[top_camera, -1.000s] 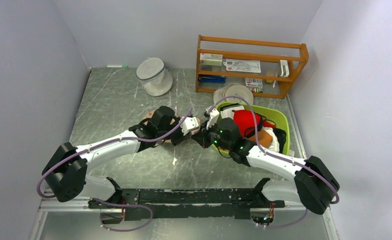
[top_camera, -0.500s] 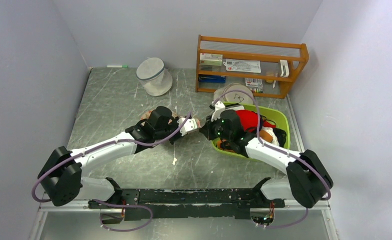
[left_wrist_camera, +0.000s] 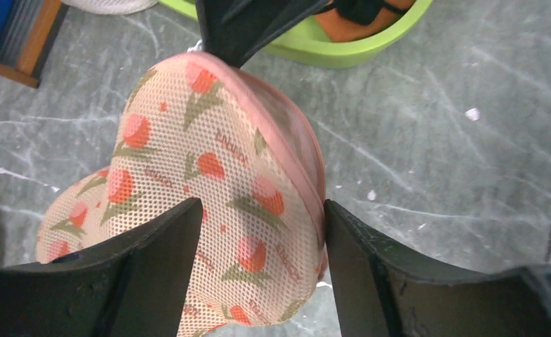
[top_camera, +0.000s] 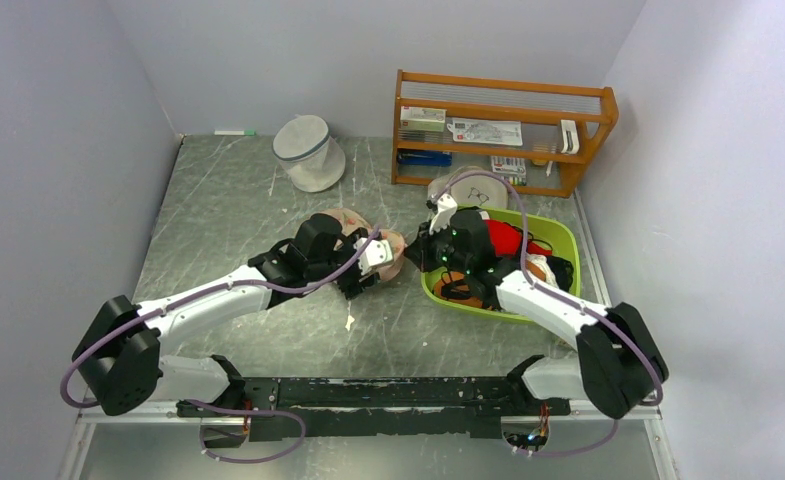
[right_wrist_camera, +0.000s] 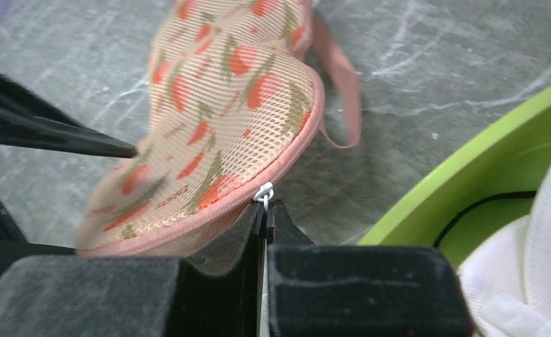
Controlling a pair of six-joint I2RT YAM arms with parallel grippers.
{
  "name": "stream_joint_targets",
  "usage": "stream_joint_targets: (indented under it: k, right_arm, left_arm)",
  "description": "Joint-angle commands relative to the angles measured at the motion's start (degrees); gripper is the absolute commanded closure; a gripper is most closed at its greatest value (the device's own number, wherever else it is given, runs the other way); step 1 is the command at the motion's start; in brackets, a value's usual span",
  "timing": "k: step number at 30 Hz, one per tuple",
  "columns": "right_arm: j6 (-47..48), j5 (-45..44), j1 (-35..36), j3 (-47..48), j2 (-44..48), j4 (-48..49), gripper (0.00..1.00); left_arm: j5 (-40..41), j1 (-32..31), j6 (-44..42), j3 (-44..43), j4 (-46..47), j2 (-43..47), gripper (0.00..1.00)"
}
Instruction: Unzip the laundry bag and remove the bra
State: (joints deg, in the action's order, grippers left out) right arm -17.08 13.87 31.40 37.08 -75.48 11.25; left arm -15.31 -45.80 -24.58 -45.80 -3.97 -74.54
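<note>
Pale walls [top_camera: 48, 150], grey table [top_camera: 228, 200] (wooden shelf [top_camera: 503, 95])

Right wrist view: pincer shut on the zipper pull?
Yes, the right pincer is closed, pinching the laundry bag's white zipper pull at its tips.

The left arm [top_camera: 208, 295] and the right arm [top_camera: 543, 300] are built of glossy white link shells joined by bulky black joint housings, purple-grey cables [top_camera: 76, 352] are looped loosely along them, and matte black, wedge-shaped fingers [left_wrist_camera: 153, 260] are fitted at the wrists.
</note>
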Motion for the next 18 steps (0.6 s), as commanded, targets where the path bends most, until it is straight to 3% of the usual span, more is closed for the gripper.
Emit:
stream_joint_targets:
  k: [1, 6, 10, 14, 18]
  right_arm:
    - [-3.6, -3.1, 3.4, -2.0, 5.2, -0.9, 1.00]
    - [-10.0, -12.2, 9.4, -3.3, 7.5, -1.6, 1.00]
    - [-12.7, -17.7, 14.5, -3.4, 7.5, 0.1, 1.00]
    - [-13.3, -18.3, 16.6, -1.7, 6.6, -0.5, 1.00]
    - [-14.6, -18.2, 18.2, -2.4, 6.0, 0.9, 1.00]
  left_arm:
    - [-9.1, 0.9, 2.0, -0.8, 1.0, 3.2, 0.22]
    - [-10.0, 0.9, 3.8, -0.2, 2.5, 3.7, 0.16]
    - [-8.7, 0.9, 4.1, -0.3, 3.2, 3.6, 0.19]
    - [-4.0, 0.9, 3.4, -1.1, 2.1, 2.1, 0.24]
    - [-4.0, 0.7, 3.5, -0.6, 2.0, 1.8, 0.22]
